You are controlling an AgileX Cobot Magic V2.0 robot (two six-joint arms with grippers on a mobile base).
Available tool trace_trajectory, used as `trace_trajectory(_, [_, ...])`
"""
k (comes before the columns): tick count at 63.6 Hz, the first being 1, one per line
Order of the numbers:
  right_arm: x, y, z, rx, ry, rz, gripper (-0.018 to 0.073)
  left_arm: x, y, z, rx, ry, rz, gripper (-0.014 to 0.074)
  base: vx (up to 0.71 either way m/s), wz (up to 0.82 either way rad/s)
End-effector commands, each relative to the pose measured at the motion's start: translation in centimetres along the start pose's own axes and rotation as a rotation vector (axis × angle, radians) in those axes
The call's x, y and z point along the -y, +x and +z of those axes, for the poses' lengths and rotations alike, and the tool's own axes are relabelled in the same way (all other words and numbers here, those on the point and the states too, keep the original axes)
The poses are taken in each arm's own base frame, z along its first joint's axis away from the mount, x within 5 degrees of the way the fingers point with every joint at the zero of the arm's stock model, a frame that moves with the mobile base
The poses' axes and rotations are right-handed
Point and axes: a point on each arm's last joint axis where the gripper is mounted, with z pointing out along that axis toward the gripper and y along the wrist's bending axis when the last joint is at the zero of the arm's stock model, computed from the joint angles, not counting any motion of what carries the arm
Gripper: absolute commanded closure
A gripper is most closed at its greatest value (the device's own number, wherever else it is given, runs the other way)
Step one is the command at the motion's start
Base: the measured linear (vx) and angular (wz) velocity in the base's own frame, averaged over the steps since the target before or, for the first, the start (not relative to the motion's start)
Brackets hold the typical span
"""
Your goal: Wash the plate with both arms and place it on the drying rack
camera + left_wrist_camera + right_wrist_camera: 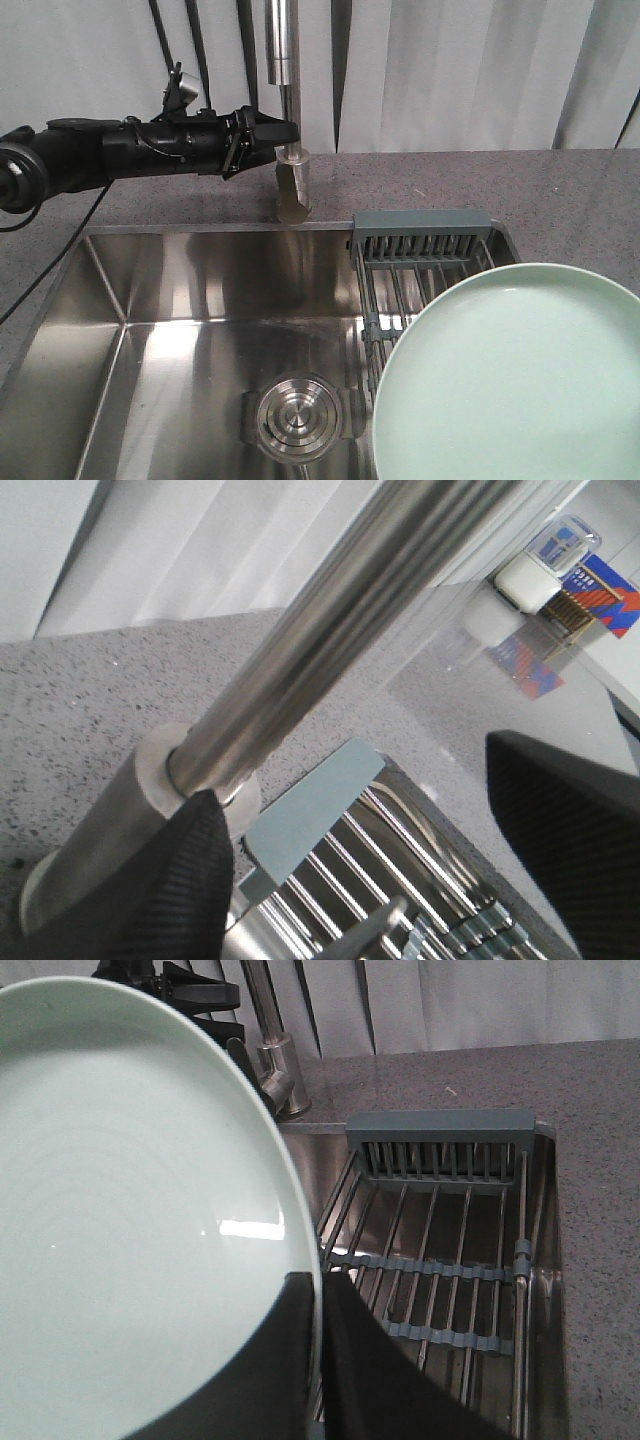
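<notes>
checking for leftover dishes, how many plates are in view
1. The plate is held up by the right hand at its rim, over the sink and above the drying rack. It covers part of the rack, so another could be hidden there.

The sink (180, 300) sits in the counter (560, 200), with the faucet (292, 150) behind it. The rack (420, 240) lies across the sink's right end. The plate (510, 380) hangs above the rack's near part, its rim pinched in the right gripper (320, 1360). The left gripper (287, 132) comes in from the left and meets the faucet. The drain (297, 418) lies left of the plate.
</notes>
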Motion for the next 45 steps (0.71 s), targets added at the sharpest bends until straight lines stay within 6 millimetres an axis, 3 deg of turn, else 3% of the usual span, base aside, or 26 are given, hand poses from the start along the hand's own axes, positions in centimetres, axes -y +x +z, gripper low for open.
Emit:
trace_trajectory(1, [-0.2,-1.5,-0.3,0.096,0.001,0.002,0.0564,4.1,-1.7,-0.4,0.040,0.121,0.018,0.0074,0.00,0.00])
trace_trajectory(24, [-0.2,-1.5,-0.3,0.096,0.001,0.002,0.0564,5.6,-0.5,0.5,-0.035,0.210,0.028,0.0074,0.00,0.00])
trace_trajectory(45, [-0.2,-1.5,-0.3,0.096,0.001,0.002,0.0564,5.7,0.7,0.4,-0.168,0.227,0.016,0.0074,0.00,0.00])
